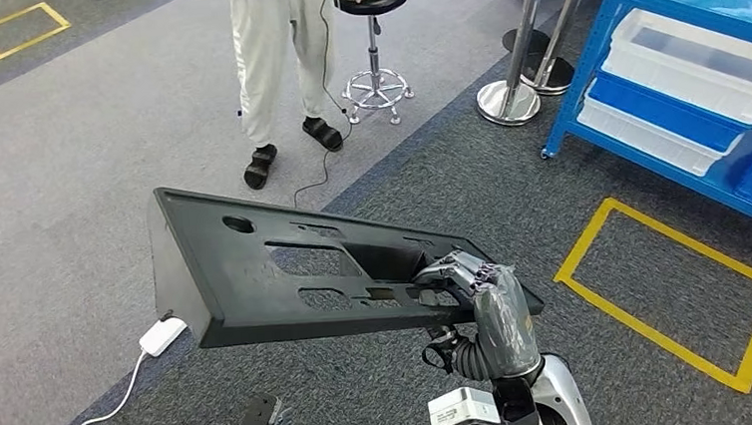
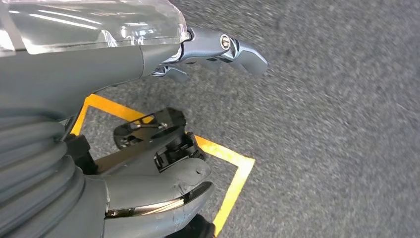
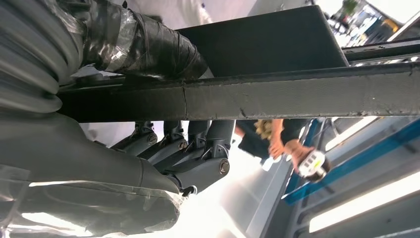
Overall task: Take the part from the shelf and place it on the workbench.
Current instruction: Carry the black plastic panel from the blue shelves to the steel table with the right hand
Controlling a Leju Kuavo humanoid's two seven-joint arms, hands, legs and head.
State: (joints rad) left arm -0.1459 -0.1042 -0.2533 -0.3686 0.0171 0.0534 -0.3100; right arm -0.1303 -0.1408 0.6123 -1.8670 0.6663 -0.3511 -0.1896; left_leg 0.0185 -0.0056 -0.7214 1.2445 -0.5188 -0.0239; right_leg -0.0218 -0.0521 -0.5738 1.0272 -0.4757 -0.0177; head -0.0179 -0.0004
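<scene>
Stretching across the middle of the head view, the carpeted floor point(image 1: 76, 123) lies grey and speckled, with a yellow taped rectangle point(image 1: 673, 292) on it below the blue shelf point(image 1: 637, 144), which stands at the right edge with pale bins point(image 1: 697, 65) on its levels. Above the floor the part point(image 1: 287, 279), a long black panel with cut-out openings and a turned-down lip at its far left end, is carried roughly level and clear of both shelf and floor. The right hand point(image 1: 477, 290) grips the panel's near right edge; in the right wrist view its thumb lies along one face and its fingers point(image 3: 190, 148) curl against the other, clamping the rim between them. The left hand point(image 2: 163, 148) hangs over the carpet with fingers parted and nothing in them. A person in pale trousers point(image 1: 276, 54) stands beyond, beside a black stool point(image 1: 374, 33). A white cable plug point(image 1: 163, 335) lies under the panel's left end.
</scene>
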